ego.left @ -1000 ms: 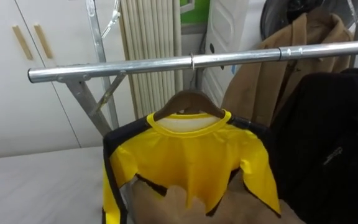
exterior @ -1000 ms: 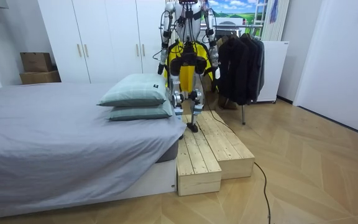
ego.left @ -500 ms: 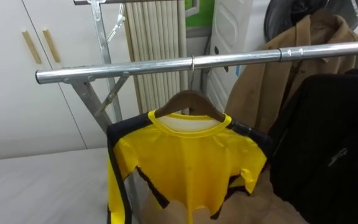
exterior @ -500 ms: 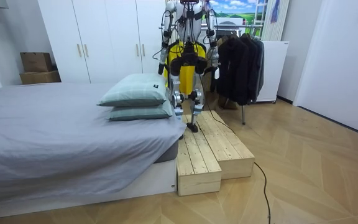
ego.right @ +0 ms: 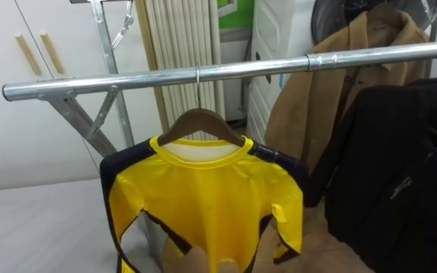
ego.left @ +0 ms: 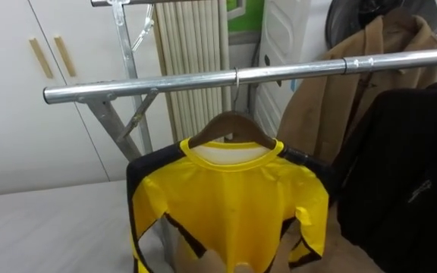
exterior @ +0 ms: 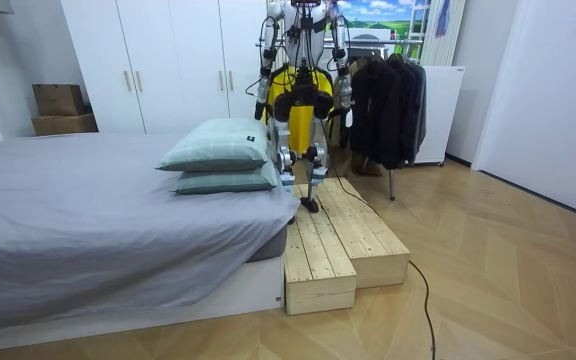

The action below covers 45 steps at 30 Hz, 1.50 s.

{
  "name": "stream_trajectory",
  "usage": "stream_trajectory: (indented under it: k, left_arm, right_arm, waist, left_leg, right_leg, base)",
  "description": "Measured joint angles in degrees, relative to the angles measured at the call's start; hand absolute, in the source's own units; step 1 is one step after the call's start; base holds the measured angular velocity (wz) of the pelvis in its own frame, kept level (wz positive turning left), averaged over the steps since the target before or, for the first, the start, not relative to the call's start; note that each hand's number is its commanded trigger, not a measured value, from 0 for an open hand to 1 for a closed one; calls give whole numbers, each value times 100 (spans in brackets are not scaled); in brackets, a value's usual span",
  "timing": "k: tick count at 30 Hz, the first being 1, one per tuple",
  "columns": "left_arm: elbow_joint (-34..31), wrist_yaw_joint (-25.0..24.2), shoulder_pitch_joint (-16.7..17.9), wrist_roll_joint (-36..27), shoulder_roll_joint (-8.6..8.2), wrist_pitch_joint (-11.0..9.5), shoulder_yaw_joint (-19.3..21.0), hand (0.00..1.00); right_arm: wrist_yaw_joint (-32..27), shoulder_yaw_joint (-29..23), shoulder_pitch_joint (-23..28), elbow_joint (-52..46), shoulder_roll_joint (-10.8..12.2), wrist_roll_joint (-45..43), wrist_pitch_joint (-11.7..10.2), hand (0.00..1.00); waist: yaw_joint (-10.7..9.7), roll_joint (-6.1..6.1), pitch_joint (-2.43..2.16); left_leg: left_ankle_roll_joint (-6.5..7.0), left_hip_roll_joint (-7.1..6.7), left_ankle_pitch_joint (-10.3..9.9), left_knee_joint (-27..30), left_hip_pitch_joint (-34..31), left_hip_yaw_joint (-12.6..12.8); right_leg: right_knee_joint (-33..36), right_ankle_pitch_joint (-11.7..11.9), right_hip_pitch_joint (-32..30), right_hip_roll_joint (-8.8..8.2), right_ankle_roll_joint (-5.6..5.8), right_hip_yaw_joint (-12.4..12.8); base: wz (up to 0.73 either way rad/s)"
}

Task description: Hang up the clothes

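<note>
A yellow shirt with black trim hangs on a wooden hanger. The hanger's hook sits over the metal rail of a clothes rack, straight ahead of me. The shirt's sleeves droop folded at both sides. In the room view I stand on a wooden platform facing the rack, with the shirt in front of my body. My left hand and right hand hang low at my sides, away from the shirt.
A black jacket hangs on the same rail to the right of the shirt, and a tan coat hangs on another rail behind. White wardrobe doors stand behind on the left. A grey bed with pillows lies beside the platform.
The eye view has shifted slightly up and left. The shirt stays on the rail, its sleeves settling a little lower. In the room view my right hand has stayed at about the same height.
</note>
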Motion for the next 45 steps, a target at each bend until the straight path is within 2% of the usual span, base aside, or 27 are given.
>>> stream_trajectory:
  k: [8,14,17,20,23,24,25,26,27,28,29,30,32,33,34,35,36,37,38,39,40,41,42,43,44,45]
  left_arm:
    - [1,-2,-17,0,2,-1,0,0]
    - [0,44,-38,-1,9,-60,4,0]
    - [-1,90,-28,-2,11,-92,-5,0]
    - [-3,196,11,-4,43,-136,-7,0]
    - [-78,280,-52,28,9,-250,-10,0]
    - [-110,278,-65,31,-19,-295,-18,0]
    - [-129,272,-67,31,-35,-353,-24,0]
    - [-141,272,-67,30,-34,-378,-23,0]
    - [-153,267,-87,30,-44,-424,-26,0]
    - [-155,236,-153,30,-90,-477,-32,0]
    - [-171,215,-199,31,-114,-498,-34,0]
    - [-175,144,-289,28,-146,-528,-81,0]
    - [-176,-52,-386,33,-179,-626,-146,0]
    - [-177,-107,-409,35,-184,-634,-166,0]
    - [-179,-203,-473,30,-186,-639,-248,0]
    - [-188,-264,-506,21,-206,-667,-320,0]
    - [-207,-294,-514,17,-221,-683,-361,0]
    - [-231,-376,-562,10,-257,-709,-463,0]
    - [-242,-469,-604,10,-305,-747,-498,0]
    - [-249,-502,-608,7,-332,-768,-511,0]
    - [-248,-555,-603,-6,-387,-805,-512,0]
    - [-245,-604,-577,-11,-405,-808,-523,0]
    - [-244,-610,-555,-19,-405,-808,-527,0]
    - [-237,-615,-549,-48,-405,-808,-529,0]
    - [-238,-616,-563,-69,-406,-808,-530,0]
    - [-214,-616,-564,-171,-391,-804,-521,0]
  right_arm:
    - [-32,3,-164,0,-13,-253,-8,0]
    - [-29,18,-186,-83,-13,-448,-8,0]
    - [-34,139,-193,-210,-33,-600,-9,0]
    - [-28,303,-290,-231,-43,-979,-9,0]
    - [-32,489,-467,-280,-122,-1508,-9,0]
    - [-38,596,-558,-289,-188,-1672,-10,0]
    - [-50,694,-661,-279,-249,-1794,-26,0]
    - [-69,714,-714,-248,-257,-1847,-48,0]
    - [-105,765,-837,-222,-265,-2028,-65,0]
    - [-166,810,-834,-221,-285,-2138,-75,0]
    - [-186,815,-838,-204,-300,-2173,-73,0]
    - [-206,850,-839,-193,-329,-2241,-69,0]
    - [-251,840,-837,-191,-346,-2305,-57,0]
    - [-266,839,-840,-192,-355,-2319,-56,0]
    - [-304,821,-842,-191,-359,-2349,-55,0]
    - [-304,805,-856,-195,-356,-2413,-55,0]
    - [-304,785,-861,-202,-355,-2434,-56,0]
    - [-305,758,-851,-206,-350,-2453,-58,0]
    - [-286,666,-845,-198,-340,-2459,-50,0]
    - [-284,650,-839,-195,-340,-2466,-49,0]
    - [-281,581,-835,-191,-341,-2503,-50,0]
    - [-279,519,-830,-149,-316,-2506,-63,0]
    - [-279,486,-846,-140,-291,-2503,-70,0]
    - [-280,444,-862,-148,-237,-2491,-122,0]
    - [-278,445,-877,-146,-216,-2473,-149,0]
    - [-279,453,-919,-114,-141,-2432,-159,0]
  waist:
    - [6,-26,-6]
    - [25,-42,-7]
    - [29,-3,-12]
    - [37,-36,-3]
    - [44,-41,0]
    - [82,5,22]
    - [143,21,11]
    - [173,27,10]
    - [163,50,18]
    - [151,89,3]
    - [155,87,9]
    - [154,79,15]
    - [167,7,42]
    - [172,21,34]
    - [193,41,28]
    - [205,26,33]
    - [201,45,21]
    - [175,63,17]
    - [165,64,13]
    - [164,58,11]
    - [180,43,3]
    - [202,0,-12]
    - [212,-23,-47]
    - [237,-37,-96]
    - [250,-23,-109]
    - [339,-174,-101]
  left_leg:
    - [0,2,0,0,-1,-6]
    - [0,2,0,37,-113,-36]
    - [-1,5,1,75,-149,-38]
    - [-3,10,0,419,-357,-34]
    - [-17,47,-8,806,-773,-116]
    - [-64,117,-32,883,-857,-93]
    - [-115,133,-62,846,-898,-50]
    - [-125,141,-65,812,-906,6]
    - [-161,197,-82,799,-947,144]
    - [-182,246,-84,846,-1011,342]
    - [-223,279,-59,849,-1028,502]
    - [-242,337,-58,973,-1080,895]
    - [-183,565,-117,1515,-1116,1588]
    - [-181,626,-153,1676,-1104,1723]
    - [-129,729,-232,1982,-1082,1837]
    - [-107,754,-255,2231,-1037,1854]
    - [-123,759,-279,2313,-1004,1856]
    - [-135,762,-315,2402,-917,1875]
    - [-116,704,-371,2306,-784,1910]
    - [-123,657,-394,2202,-689,1939]
    - [-112,529,-456,1895,-500,1956]
    - [-26,343,-531,1451,-313,2032]
    - [15,250,-557,1233,-248,2094]
    - [105,130,-643,929,-177,2269]
    - [108,93,-750,810,-160,2343]
    - [-66,131,-887,651,-151,2382]
  right_leg:
    - [-3,-3,1,-2,-5,-2]
    - [27,-45,-86,-23,-24,-98]
    - [105,-78,-114,-25,-51,-82]
    - [195,-131,-168,-71,-96,-159]
    - [210,-115,-315,-174,-145,-492]
    - [201,-113,-341,-219,-150,-852]
    - [168,-115,-356,-263,-165,-1354]
    - [129,-132,-354,-299,-210,-1589]
    - [-13,-181,-300,-378,-293,-1986]
    - [-107,-180,-274,-421,-311,-2276]
    - [-129,-191,-269,-455,-328,-2423]
    - [-197,-238,-251,-536,-377,-2791]
    - [-175,-376,-161,-669,-382,-3405]
    - [-171,-407,-137,-686,-378,-3564]
    - [-164,-461,-92,-724,-371,-3881]
    - [-146,-509,-66,-764,-377,-4201]
    - [-151,-525,-51,-775,-369,-4366]
    - [-196,-553,10,-784,-358,-4747]
    - [-184,-596,54,-825,-339,-5121]
    - [-181,-616,67,-844,-307,-5296]
    - [-130,-666,62,-875,-217,-5592]
    - [37,-745,10,-942,-73,-5830]
    - [138,-776,-41,-974,-16,-5947]
    - [382,-824,-169,-1036,71,-6164]
    - [500,-836,-227,-1057,93,-6249]
    - [658,-839,-298,-1126,99,-6353]
  base:
    - [0]
    - [6]
    - [1]
    - [9]
    - [41]
    - [40]
    - [35]
    - [46]
    - [84]
    - [105]
    - [136]
    - [146]
    - [160]
    - [146]
    - [143]
    - [140]
    - [149]
    - [162]
    - [168]
    - [161]
    - [137]
    - [123]
    - [102]
    - [76]
    - [74]
    - [39]
